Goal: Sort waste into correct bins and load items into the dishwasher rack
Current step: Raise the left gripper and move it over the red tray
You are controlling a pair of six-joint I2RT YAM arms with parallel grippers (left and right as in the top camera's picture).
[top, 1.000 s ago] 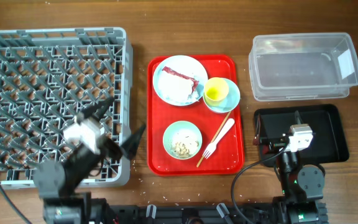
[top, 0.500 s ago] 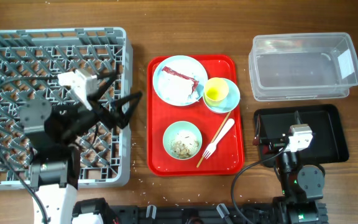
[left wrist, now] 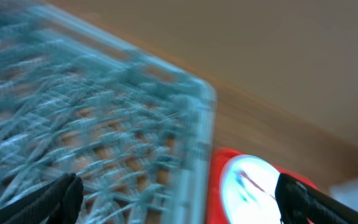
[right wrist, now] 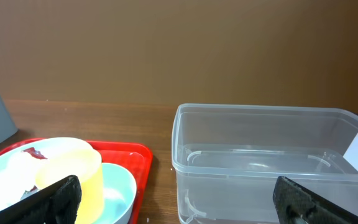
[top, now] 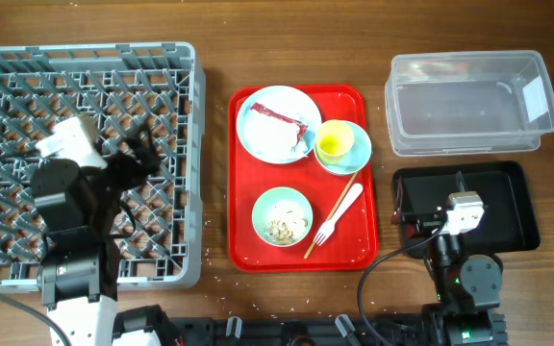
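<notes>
Hanging over the right half of the rack (top: pixel 85 48), the left gripper (top: pixel 135 160): fingers spread wide, nothing between them, pointed right toward the red tray (top: pixel 241 192). Its own view is blurred, yet shows the rack wall below and the plate (left wrist: pixel 247 186) beyond, to the right. Right gripper (right wrist: pixel 176 200): fingers likewise wide and empty, over the left part of the black tray (top: pixel 508 207), facing far. The cup (right wrist: pixel 67 171) and blue bowl (right wrist: pixel 118 186) sit ahead to its left, the tub (right wrist: pixel 260 143) ahead to its right. On the red tray: plate far-left, bearing napkin (top: pixel 275 140) and red strip (top: pixel 282 114); cup standing in the blue bowl, far-right; green bowl (top: pixel 282 216) with scraps (top: pixel 282 229), near. Fork (top: pixel 339 213) and chopsticks (top: pixel 348 185) lie side by side, long axes near-left to far-right. Judgement: the napkin lies roughly midway between the arms, but both bins stand right, so the right arm looks better placed for waste, the left for rack-bound pieces.
</notes>
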